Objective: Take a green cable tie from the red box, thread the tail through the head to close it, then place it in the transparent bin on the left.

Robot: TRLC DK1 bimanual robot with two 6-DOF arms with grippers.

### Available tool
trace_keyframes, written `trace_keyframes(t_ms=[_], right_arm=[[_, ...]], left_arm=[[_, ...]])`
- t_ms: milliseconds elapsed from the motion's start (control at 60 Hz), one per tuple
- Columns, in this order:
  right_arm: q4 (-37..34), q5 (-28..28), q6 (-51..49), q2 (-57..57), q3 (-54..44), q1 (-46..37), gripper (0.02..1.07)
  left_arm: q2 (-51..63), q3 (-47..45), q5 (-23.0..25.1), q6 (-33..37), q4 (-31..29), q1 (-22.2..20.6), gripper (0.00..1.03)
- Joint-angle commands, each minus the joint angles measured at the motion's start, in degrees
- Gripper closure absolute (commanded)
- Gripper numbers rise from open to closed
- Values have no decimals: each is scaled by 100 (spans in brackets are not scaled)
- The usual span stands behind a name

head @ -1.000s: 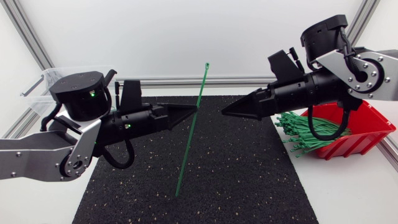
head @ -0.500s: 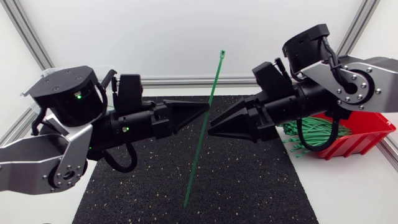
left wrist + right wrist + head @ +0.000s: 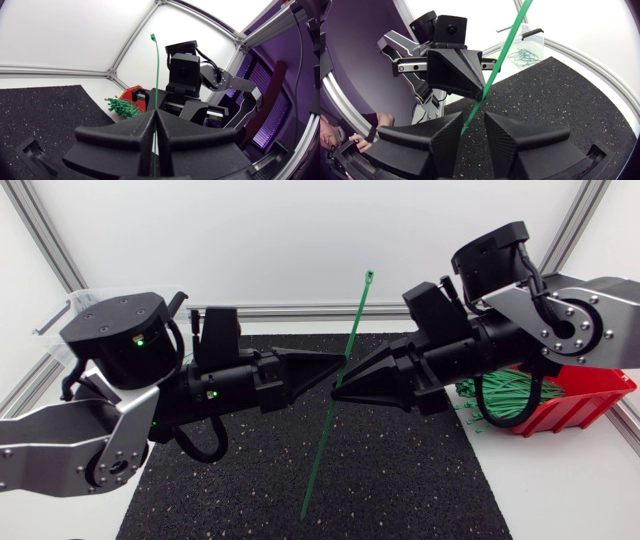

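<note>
A long green cable tie (image 3: 322,450) stands nearly upright above the black mat, head (image 3: 368,276) at its upper end. My left gripper (image 3: 338,366) is shut on its middle, and the tie (image 3: 156,70) rises straight from the closed fingertips (image 3: 156,112). My right gripper (image 3: 341,388) meets it tip to tip from the other side. It is open, with a narrow gap (image 3: 473,119) through which the tie (image 3: 507,50) passes. The red box (image 3: 590,395) of green ties (image 3: 500,395) is at the right. The transparent bin (image 3: 65,320) is at the far left.
The black mat (image 3: 400,480) covers the middle of the table under both grippers. In the right wrist view the bin (image 3: 526,36) holds several looped green ties (image 3: 520,55). Grey frame rails run along the table's back edge.
Both arms have come together at the middle. The left gripper carried the tie a little to the right, and the right gripper moved in around it with its fingers narrowing.
</note>
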Motion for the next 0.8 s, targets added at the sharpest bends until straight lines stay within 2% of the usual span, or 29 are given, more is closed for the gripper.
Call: trace_keyframes(t_ms=[0,233,550,567,600,667,783], right_arm=[[74,-45,-47,-51,-124,20,82],[92,-62,-39,-113,-124,-68,101],[-22,61,-12,-166,-115,47,101],[-49,78,-21,-157,-106,47,101],[-93,149,-30,-139,-80,55,101],[-207,368,-100,-104,-54,143,101],[-471,632,-293,-16,-1,275,101]], left_arm=[[88,-162,-31,-89,95,-43,99],[88,-188,-31,-89,95,-25,99],[79,-232,-31,-89,78,98,98],[70,-232,-31,-97,78,107,95],[53,-232,-31,-89,60,142,77],[35,-224,92,-80,25,247,49],[26,-127,497,-62,-177,573,36]])
